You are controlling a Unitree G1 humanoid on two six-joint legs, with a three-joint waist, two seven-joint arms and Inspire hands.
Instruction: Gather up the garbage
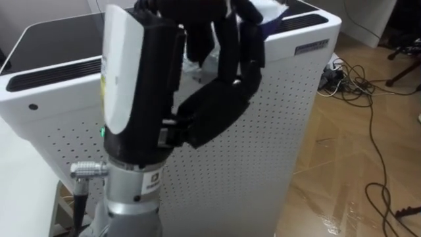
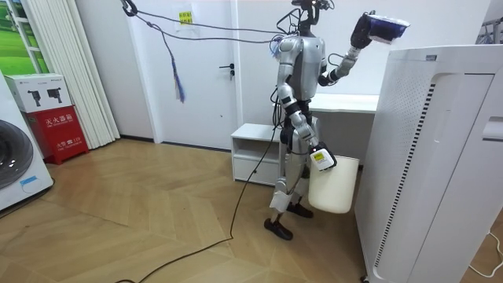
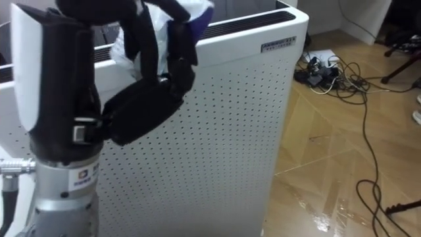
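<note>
My left hand (image 1: 217,105) is raised in front of my head, above the top of a tall white perforated appliance (image 1: 276,131). Its fingers are curled round a crumpled white and blue piece of garbage (image 1: 271,12), which sticks out above the fingers. In the room view the same hand (image 2: 363,33) holds the garbage (image 2: 387,27) high, over the appliance (image 2: 424,157). My right hand (image 2: 321,159) hangs low at my side, gripping the rim of a white bin (image 2: 334,189). I stand upright next to the appliance.
Dark cables (image 1: 355,79) lie tangled on the wooden floor to the right of the appliance. Behind me stand a low white cabinet (image 2: 255,149) and a white desk (image 2: 346,102). A washing machine (image 2: 16,157) and a red box (image 2: 59,130) are at the room view's left.
</note>
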